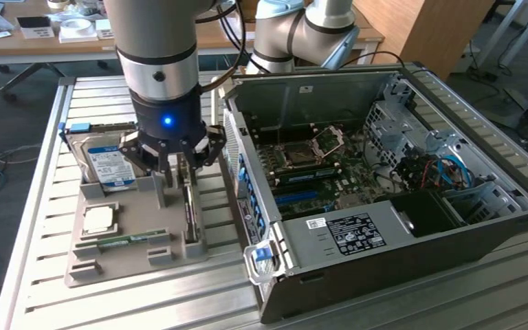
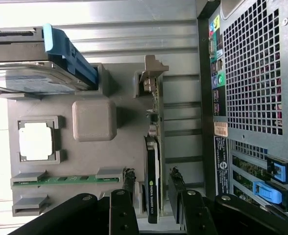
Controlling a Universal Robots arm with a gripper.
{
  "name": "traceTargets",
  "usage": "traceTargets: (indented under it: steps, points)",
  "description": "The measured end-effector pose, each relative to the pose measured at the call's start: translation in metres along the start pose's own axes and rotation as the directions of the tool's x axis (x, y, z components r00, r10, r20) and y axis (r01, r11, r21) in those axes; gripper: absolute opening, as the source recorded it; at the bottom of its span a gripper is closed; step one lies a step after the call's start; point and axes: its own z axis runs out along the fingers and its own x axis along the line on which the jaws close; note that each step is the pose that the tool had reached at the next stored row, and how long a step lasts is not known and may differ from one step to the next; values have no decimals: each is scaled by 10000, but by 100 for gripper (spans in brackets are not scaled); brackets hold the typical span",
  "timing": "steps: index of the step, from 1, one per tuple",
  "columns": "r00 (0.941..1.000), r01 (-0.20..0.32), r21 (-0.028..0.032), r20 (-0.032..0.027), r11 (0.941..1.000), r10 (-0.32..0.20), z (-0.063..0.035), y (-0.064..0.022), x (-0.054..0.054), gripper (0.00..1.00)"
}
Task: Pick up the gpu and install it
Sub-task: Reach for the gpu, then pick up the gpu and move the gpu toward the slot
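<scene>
End effector (image 1: 174, 165) is down over the grey parts tray (image 1: 117, 265) on the slatted metal bench (image 1: 35, 289), at the exterior view's left of the open PC case (image 1: 337, 89). State: released. In the wrist view the end effector (image 2: 152, 177) has its two fingers (image 2: 129, 182) spread on either side of the gpu (image 2: 153, 156), with a visible gap on both sides, so no contact and no grip. The gpu (image 1: 192, 213) stands on its long edge in its slot along the side of the tray nearest the case. Its black face is at the end between the fingers, the green board edge is further along, and the pale metal bracket is at the far end, seated in a tray notch. Not picked up and not in the case. Other parts on the tray (image 2: 129, 122): hard drive (image 1: 108, 165) with a blue-white label, propped up at the far end beside a blue clip; square silver processor (image 1: 99, 218) lying flat in its pocket; narrow green memory stick (image 1: 122, 240) in its holders near the front. Same parts in the wrist view: hard drive (image 2: 31, 81), processor (image 2: 36, 141), memory stick (image 2: 60, 180), plus a rounded grey block (image 2: 94, 120) between the drive and the gpu. Case rear grille and ports (image 2: 252, 73) sit just beside the tray, on bare bench slats (image 2: 134, 29). Case lies on its side with the motherboard exposed and blue slot latches along the near wall.
</scene>
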Motion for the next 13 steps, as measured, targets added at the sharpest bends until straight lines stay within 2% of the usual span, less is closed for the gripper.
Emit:
traceTargets:
  steps: [9,13]
  points:
    - [10000,0,-3,0,10000,0,18,1,-15,41]
    - [10000,0,-4,1,10000,0,76,-3,-13,41]
